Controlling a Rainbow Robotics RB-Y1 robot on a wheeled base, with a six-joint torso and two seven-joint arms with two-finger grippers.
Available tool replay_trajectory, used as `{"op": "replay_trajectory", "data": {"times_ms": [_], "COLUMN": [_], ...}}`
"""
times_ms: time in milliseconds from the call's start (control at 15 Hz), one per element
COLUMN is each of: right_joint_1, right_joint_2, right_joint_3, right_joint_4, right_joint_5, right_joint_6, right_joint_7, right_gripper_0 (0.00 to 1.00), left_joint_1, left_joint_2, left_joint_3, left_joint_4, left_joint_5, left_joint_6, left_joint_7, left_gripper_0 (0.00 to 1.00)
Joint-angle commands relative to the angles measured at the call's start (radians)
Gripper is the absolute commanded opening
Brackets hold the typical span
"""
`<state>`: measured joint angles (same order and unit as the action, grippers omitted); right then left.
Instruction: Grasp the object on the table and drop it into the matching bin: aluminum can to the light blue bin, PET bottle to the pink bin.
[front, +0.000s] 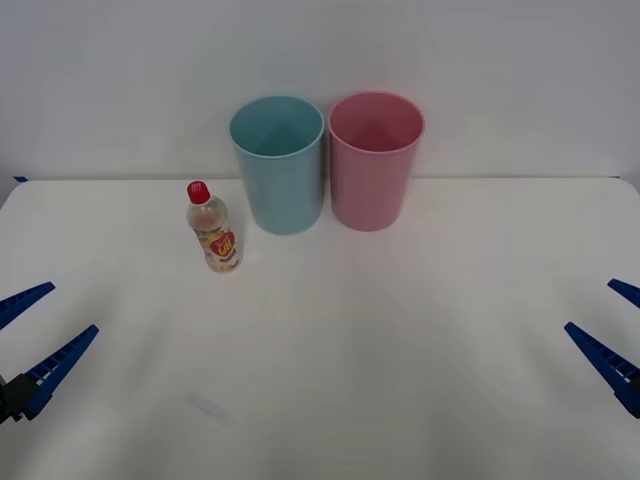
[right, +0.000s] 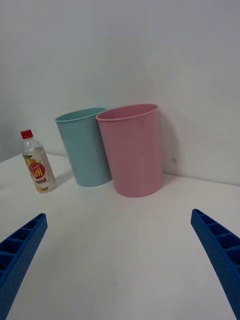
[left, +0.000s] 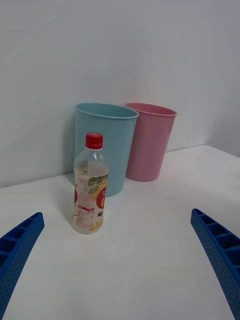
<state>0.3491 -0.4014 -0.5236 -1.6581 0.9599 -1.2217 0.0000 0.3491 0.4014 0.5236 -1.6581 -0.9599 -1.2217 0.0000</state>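
Observation:
A small clear PET bottle (front: 213, 228) (right: 37, 162) (left: 90, 186) with a red cap and a yellow-red label stands upright on the white table (front: 330, 340), just left of and in front of the light blue bin (front: 278, 164) (right: 85, 146) (left: 107, 145). The pink bin (front: 374, 160) (right: 131, 149) (left: 149, 140) stands beside the blue one, on its right. My left gripper (front: 28, 340) (left: 117, 260) is open at the table's near left, well short of the bottle. My right gripper (front: 618, 330) (right: 117, 260) is open at the near right edge.
Both bins stand upright and open-topped against the white back wall (front: 500, 80). The broad tabletop stretches bare between the grippers and the bins.

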Motion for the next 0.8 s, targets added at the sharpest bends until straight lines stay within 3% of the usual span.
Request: {"op": "replay_trajectory", "data": {"times_ms": [67, 533, 800], "right_joint_1": [0.000, 0.000, 0.000], "right_joint_2": [0.000, 0.000, 0.000], "right_joint_3": [0.000, 0.000, 0.000], "right_joint_4": [0.000, 0.000, 0.000], "right_joint_5": [0.000, 0.000, 0.000], "right_joint_6": [0.000, 0.000, 0.000], "right_joint_7": [0.000, 0.000, 0.000], "right_gripper_0": [1.00, 1.00, 1.00], "left_joint_1": [0.000, 0.013, 0.041], "left_joint_2": [0.000, -0.018, -0.018], "left_joint_3": [0.000, -0.005, -0.036], "left_joint_4": [0.000, 0.018, 0.018], "left_joint_5": [0.000, 0.023, 0.021], "left_joint_6": [0.000, 0.014, 0.111], "left_joint_7": [0.000, -0.003, -0.012], "left_gripper_0": [1.00, 1.00, 1.00]}}
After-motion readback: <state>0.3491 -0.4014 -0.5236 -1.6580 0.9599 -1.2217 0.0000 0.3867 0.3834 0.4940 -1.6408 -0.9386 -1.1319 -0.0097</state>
